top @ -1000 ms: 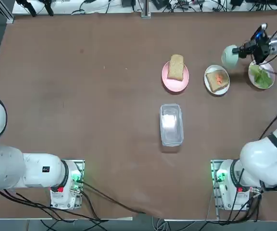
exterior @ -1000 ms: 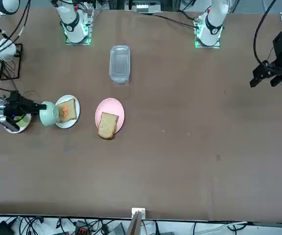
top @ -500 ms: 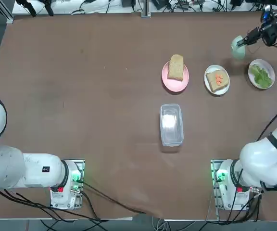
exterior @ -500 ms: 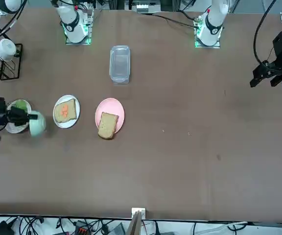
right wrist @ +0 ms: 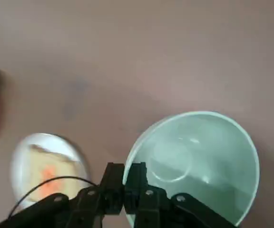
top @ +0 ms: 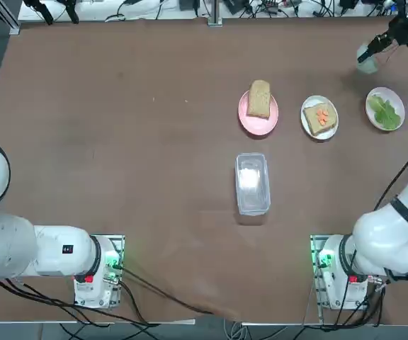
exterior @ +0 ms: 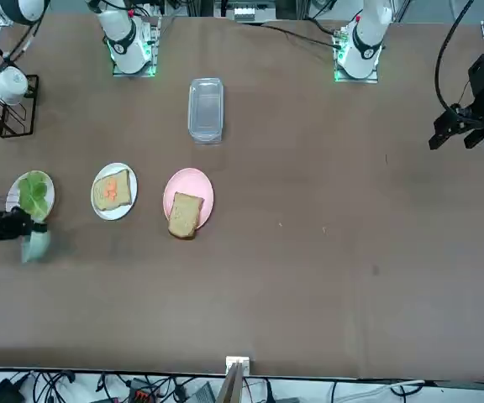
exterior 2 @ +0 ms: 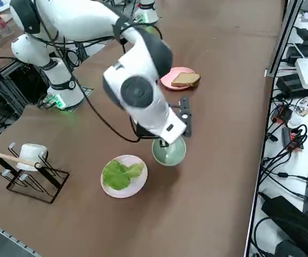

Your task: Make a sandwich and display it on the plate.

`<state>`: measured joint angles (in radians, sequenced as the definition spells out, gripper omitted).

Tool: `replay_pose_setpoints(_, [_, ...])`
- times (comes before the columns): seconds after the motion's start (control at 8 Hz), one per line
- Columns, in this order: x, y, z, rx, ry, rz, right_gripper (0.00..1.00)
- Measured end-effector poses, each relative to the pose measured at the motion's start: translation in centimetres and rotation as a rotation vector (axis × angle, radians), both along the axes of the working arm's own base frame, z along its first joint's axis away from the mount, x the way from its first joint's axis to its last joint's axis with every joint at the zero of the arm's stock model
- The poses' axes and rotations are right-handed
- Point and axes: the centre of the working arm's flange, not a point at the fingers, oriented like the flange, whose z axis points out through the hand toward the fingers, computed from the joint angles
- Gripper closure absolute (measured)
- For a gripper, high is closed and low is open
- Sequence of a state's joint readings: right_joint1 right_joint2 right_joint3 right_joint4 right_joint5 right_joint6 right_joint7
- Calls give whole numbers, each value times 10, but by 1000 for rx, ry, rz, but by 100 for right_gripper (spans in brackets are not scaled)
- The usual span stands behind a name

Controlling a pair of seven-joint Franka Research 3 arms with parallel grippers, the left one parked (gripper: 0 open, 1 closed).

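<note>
The sandwich's parts lie apart. A toast slice topped with orange carrot bits (top: 321, 116) rests on a small white plate (top: 308, 125), which also appears in the front view (exterior: 97, 201) and the right wrist view (right wrist: 20, 161). A second toast slice (top: 259, 98) lies on a pink plate (top: 259, 125). Green lettuce (top: 383, 110) sits on another white plate (top: 397, 120). My right gripper (top: 375, 47) hovers over the table's far right corner, shut on the rim of a pale-green bowl (top: 366, 57). The wrist view shows the fingers (right wrist: 112, 183) pinching that empty bowl's rim (right wrist: 199, 161).
A clear lidded container (top: 252, 183) lies mid-table, nearer the bases. A black wire rack with a white cup (exterior 2: 28, 163) stands on the table's right side. The table's far edge is close behind the bowl (exterior 2: 169, 151).
My right gripper has carried the bowl from beside the toast plate, past the lettuce plate, out to the far right corner. The plates and toast have not moved.
</note>
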<state>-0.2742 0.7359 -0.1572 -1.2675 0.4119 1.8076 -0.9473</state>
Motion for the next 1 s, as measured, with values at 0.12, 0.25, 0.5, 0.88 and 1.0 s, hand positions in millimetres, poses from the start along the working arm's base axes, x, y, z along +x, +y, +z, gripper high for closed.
replay_pose_setpoints(0.12, [7, -2, 3, -104, -31, 35, 97])
replay_pose_setpoints(0.25, [12, -10, 2, -194, -60, 64, 97])
replay_pose_setpoints(0.5, [17, -27, -13, -315, -101, 105, 97])
replay_pose_setpoints(0.88, [22, -35, -54, -374, -123, 116, 97])
replay_pose_setpoints(1.0, [23, -36, -62, -385, -135, 115, 97])
